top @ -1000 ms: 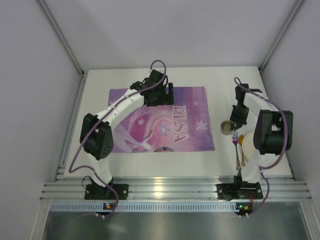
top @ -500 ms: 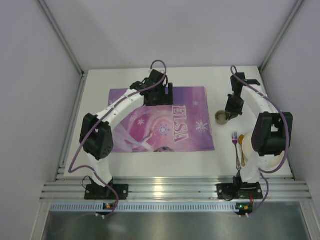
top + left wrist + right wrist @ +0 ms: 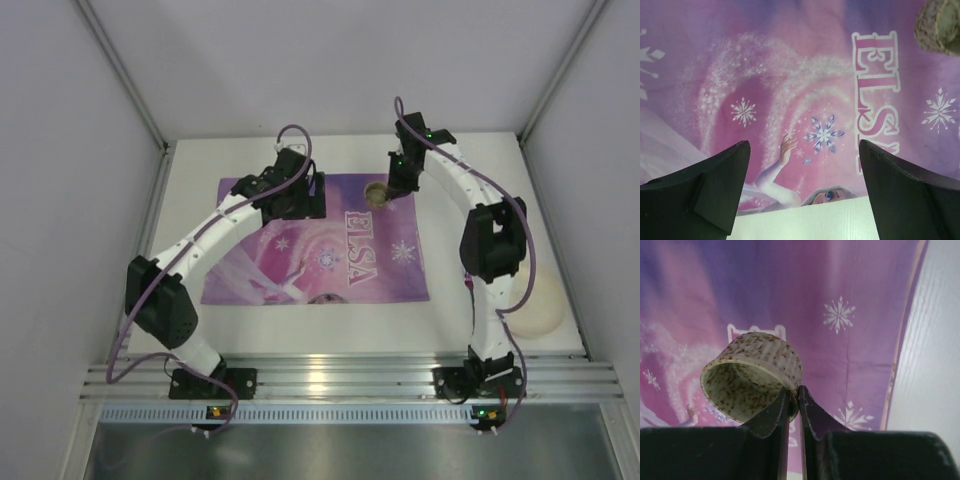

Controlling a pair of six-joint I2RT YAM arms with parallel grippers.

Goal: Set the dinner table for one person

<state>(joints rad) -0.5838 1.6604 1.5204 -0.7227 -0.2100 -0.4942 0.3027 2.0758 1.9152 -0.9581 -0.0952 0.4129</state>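
Note:
The off-white dinner table (image 3: 190, 190) carries a purple "ELSA" placemat (image 3: 300, 260). My right gripper (image 3: 388, 186) is shut on the rim of a small speckled beige cup (image 3: 376, 193). It holds the cup tilted above the placemat's far right part. In the right wrist view the closed fingers (image 3: 795, 397) pinch the wall of the cup (image 3: 752, 372). My left gripper (image 3: 303, 203) is open and empty above the placemat's far left part. In the left wrist view its fingers (image 3: 804, 143) stand wide apart over the mat, with the cup (image 3: 939, 25) at the top right.
A cream round plate (image 3: 538, 306) lies at the table's right side near the front. The ribbed aluminium rail (image 3: 350, 380) runs along the near edge by the arm bases. Grey walls enclose the table on three sides.
My right gripper has carried the cup from beside the plate at the right, away and leftward, to over the placemat's far edge. My left arm has shifted slightly left.

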